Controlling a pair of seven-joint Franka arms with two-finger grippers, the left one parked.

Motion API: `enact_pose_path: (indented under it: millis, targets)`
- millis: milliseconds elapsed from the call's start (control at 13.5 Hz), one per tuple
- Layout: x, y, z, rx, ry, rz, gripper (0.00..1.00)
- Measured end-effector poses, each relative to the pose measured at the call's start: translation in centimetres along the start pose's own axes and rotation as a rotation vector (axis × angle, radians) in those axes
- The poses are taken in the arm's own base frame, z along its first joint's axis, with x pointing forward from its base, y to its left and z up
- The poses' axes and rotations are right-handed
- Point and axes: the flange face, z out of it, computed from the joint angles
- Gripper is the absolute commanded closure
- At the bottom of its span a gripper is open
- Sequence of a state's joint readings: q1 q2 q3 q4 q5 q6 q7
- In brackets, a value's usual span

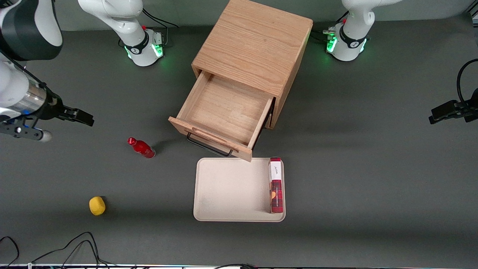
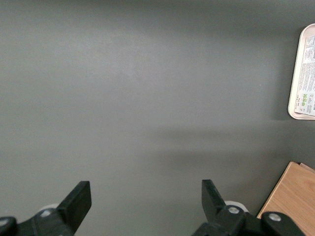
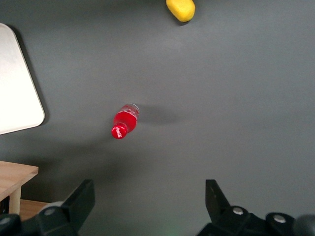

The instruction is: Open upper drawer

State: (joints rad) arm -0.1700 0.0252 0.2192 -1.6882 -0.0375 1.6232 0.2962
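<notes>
A dark grey table carries everything, its matte top showing soft shadows and a few black cables trailing along the edge nearest the front camera. A light oak cabinet stands at about 12 o'clock from the table's middle, and the upper drawer is pulled well out of it toward the front camera, its shallow wooden tray bare inside and its black handle hanging just above the rim of a cream tray. The tray sits at 6 o'clock from the drawer, and a red and white box lies along its edge toward the parked arm's end. A red bottle stands on the table at about 8 o'clock from the drawer, well apart from it, and a yellow lump rests at about 7 o'clock from the bottle, nearer the front camera. The gripper hangs above bare table at the working arm's end, about 10 o'clock from the bottle, its jaws spread apart and holding nothing, as the right wrist view shows. Wide open table lies between the gripper and the drawer.
</notes>
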Motion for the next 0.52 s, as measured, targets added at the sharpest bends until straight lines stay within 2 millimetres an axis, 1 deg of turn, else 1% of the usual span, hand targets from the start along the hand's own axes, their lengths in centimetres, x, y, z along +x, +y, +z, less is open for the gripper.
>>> enact_pose_path:
  millis: [222, 370, 517]
  targets:
    - [-1.1, 2.0, -1.3, 0.007, -0.004, -0.121, 0.0]
    - [-2.0, 3.2, -2.4, 0.02, 0.01, -0.146, 0.0]
    - [-2.8, 2.9, -3.3, 0.027, 0.026, -0.163, 0.0]
